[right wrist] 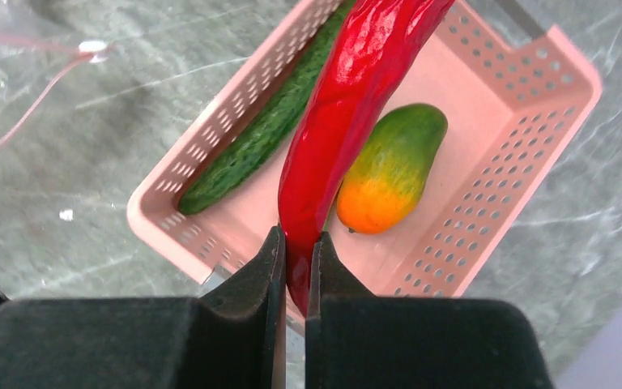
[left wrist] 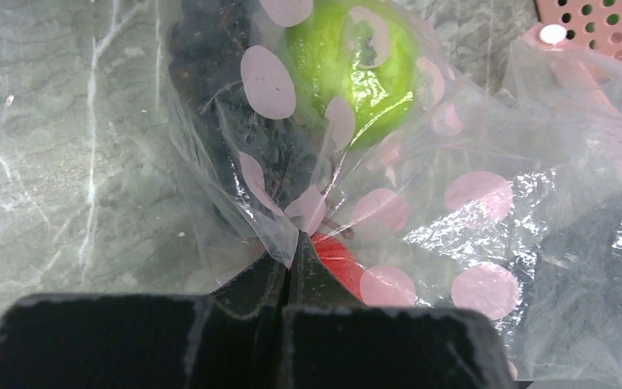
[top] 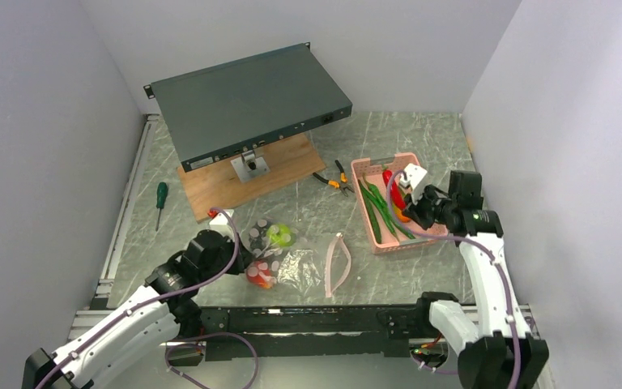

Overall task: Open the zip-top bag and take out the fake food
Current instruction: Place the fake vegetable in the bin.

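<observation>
The clear dotted zip-top bag (top: 296,261) lies on the table in front of the left arm, its pink zip mouth (top: 337,263) gaping to the right. It still holds a green apple (left wrist: 355,61), dark purple grapes (left wrist: 219,105) and a red piece (left wrist: 342,258). My left gripper (left wrist: 293,243) is shut on a pinch of the bag's plastic at its near-left end. My right gripper (right wrist: 296,243) is shut on a long red chili (right wrist: 348,105), held above the pink basket (right wrist: 518,130). The basket holds an orange-green mango (right wrist: 390,168) and long green pods (right wrist: 271,130).
A dark rack unit (top: 247,101) on a wooden board (top: 243,174) stands at the back. Orange-handled pliers (top: 334,178) lie left of the basket. A green-handled screwdriver (top: 160,198) lies at the left. White walls close both sides.
</observation>
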`<state>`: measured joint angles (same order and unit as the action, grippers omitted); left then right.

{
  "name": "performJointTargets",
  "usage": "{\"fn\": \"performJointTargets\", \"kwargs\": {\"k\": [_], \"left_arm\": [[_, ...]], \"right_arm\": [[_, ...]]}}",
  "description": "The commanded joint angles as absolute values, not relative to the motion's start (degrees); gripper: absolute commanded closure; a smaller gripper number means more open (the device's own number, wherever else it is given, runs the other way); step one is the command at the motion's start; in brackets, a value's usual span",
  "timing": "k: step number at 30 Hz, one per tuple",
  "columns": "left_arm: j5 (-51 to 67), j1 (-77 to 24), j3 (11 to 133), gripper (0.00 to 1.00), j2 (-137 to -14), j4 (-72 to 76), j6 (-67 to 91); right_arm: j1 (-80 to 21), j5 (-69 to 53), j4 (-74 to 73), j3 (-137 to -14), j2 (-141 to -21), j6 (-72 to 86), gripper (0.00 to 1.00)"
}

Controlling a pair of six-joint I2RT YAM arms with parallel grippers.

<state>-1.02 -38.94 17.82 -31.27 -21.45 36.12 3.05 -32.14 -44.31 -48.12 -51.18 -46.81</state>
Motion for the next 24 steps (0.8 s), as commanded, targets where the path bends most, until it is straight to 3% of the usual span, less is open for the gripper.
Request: {"fn": "performJointTargets", "kwargs": {"k": [1, 9, 11, 20, 24], "left_arm": [[1.7, -38.9, 17.5, 1.00, -29.8, -16.8, 36.7], [4.0, -38.8, 13.8, 1.00, -27.9, -12.4, 40.3], [4.6, -38.8, 12.9, 1.00, -27.7, -11.5, 41.1], [6.0, -38.7, 12.5, 1.00, -26.5, -11.2, 41.9], [6.3, -38.7, 13.3, 1.00, -27.4, -11.8, 41.1]], "right_arm": [[7.3, -37.6, -36.2, -47.9, -56.5, -35.6, 1.00], [9.4, -44.4, -35.9, -50.1, -68.1, -33.3, 1.00], [9.4, -44.9, -36.4, -50.7, -70.8, -33.4, 0.95], [10.4, -44.1, -34.0, -48.4, -70.8, -32.9, 0.37], [11.0, -44.9, -34.1, -48.0, -69.6, -33.7, 0.29]]}}
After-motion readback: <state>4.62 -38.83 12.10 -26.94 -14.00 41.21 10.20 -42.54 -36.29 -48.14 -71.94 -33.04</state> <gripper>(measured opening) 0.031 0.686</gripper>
